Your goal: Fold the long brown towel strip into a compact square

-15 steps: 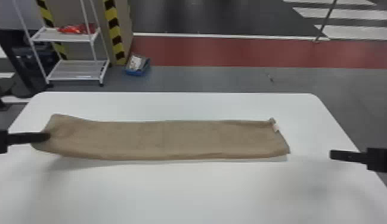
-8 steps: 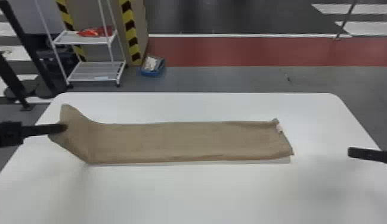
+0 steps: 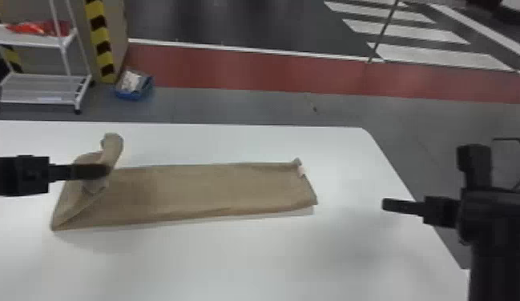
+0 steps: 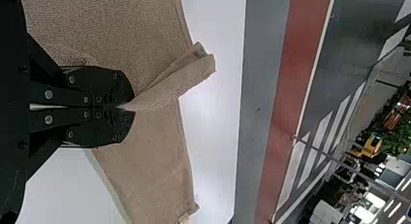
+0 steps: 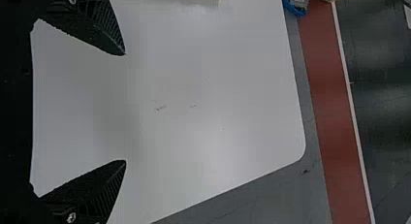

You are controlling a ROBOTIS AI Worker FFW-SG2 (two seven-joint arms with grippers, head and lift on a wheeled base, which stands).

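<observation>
Towel (image 3: 214, 190) and table (image 3: 238, 260); clock positions follow the head view, with 12 o'clock farthest from the robot. The towel, a long brown strip, lies on the white table, running from 9 o'clock toward 3 o'clock. Its 9 o'clock end is lifted and turned back over the strip, forming a loose, open fold. The fold's corner at 8 o'clock rests on the table, while a curled flap stands up just at 12 o'clock of the grasp. The remaining length lies flat, with a small pale tag (image 3: 301, 170) at its 3 o'clock end and a paler strip showing beneath the edge at 5 o'clock.

The left end effector (image 3: 105, 170) enters from 9 o'clock. It is narrow, its two fingers closed together on the towel's lifted end; the left wrist view shows cloth pinched at the tips and extending beyond them.

The right end effector (image 3: 386, 204) is at 3 o'clock of the towel, apart from it and over the table. It is wide, the right wrist view showing its fingers well separated.

Background: a white rack (image 3: 42, 88) at 10 o'clock bears a red item (image 3: 36, 28); a blue box (image 3: 128, 95) sits on the floor at 11 o'clock; a red lane (image 3: 238, 68) crosses at 12 o'clock; white stripes (image 3: 443, 55) mark the floor at 1 o'clock.
</observation>
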